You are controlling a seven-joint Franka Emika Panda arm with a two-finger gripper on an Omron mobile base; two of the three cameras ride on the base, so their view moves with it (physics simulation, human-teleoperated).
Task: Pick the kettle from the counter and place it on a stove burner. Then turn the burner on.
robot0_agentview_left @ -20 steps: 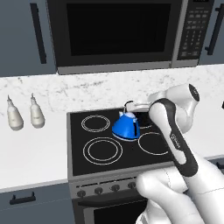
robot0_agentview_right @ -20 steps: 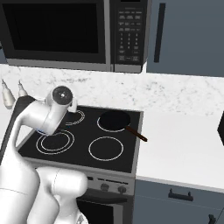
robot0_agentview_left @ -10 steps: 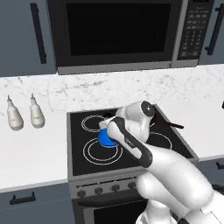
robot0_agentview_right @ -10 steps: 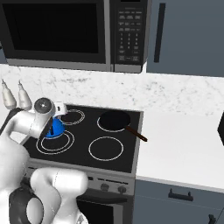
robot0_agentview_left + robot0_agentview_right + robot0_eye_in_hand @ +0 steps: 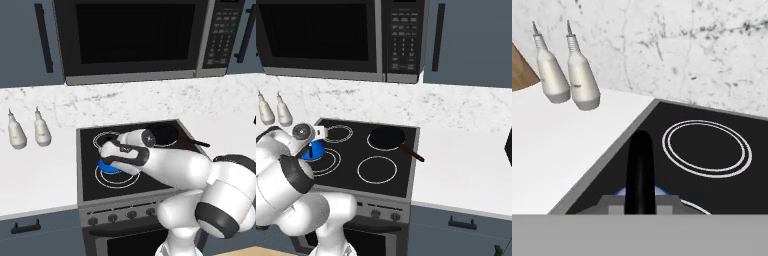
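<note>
The bright-blue kettle (image 5: 107,166) (image 5: 316,150) is low over the largest burner (image 5: 120,180) (image 5: 330,162), the front-left double ring on the black cooktop. I cannot tell whether it touches the glass. My gripper (image 5: 114,158) (image 5: 311,141) (image 5: 640,202) reaches down from above and is shut on the kettle's thin black handle (image 5: 639,167), which rises between the fingertips in the hand view. Slivers of blue kettle body (image 5: 661,190) show beside the handle. My arm hides most of the kettle in the left base view. The white counter (image 5: 35,175) (image 5: 557,145) lies left of the stove.
A black skillet (image 5: 165,134) (image 5: 385,136) sits on the rear-right burner, handle pointing right. The smaller double-ring burner (image 5: 707,148) (image 5: 338,133) is behind the kettle. Two white bottles (image 5: 27,130) (image 5: 275,111) (image 5: 567,75) stand by the backsplash. Stove knobs (image 5: 112,217) line the front. A microwave (image 5: 135,37) hangs overhead.
My arm has swung left and down, carrying the kettle from the middle of the cooktop to low over the front-left burner. The skillet and bottles have stayed put.
</note>
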